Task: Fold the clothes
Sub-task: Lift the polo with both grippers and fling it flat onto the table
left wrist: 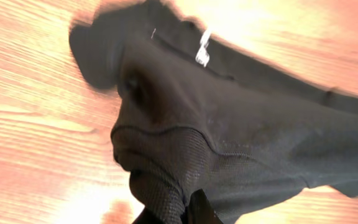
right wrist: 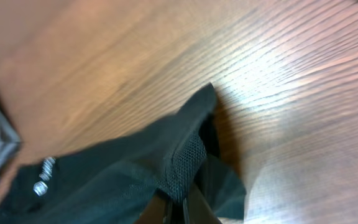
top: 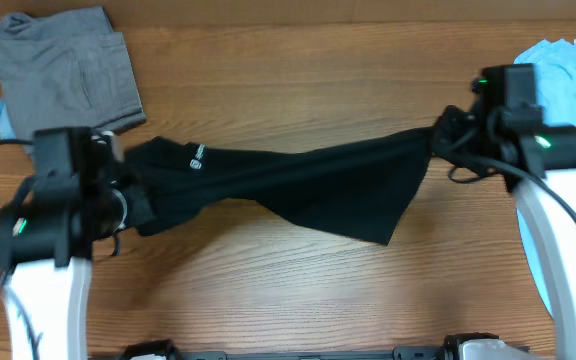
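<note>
Blk garment (top: 298, 185) taut across tbl (top: 268, 80)

The overhead view looks straight down on the wooden table (top: 298, 60) from afar, while both wrist views sit close, angled down, sharing the black garment (top: 298, 180).

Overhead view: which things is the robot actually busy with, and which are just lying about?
In use: black garment, left fingers, right fingers, both clamped on it.
Lying about: grey garment, light blue cloth.
</note>
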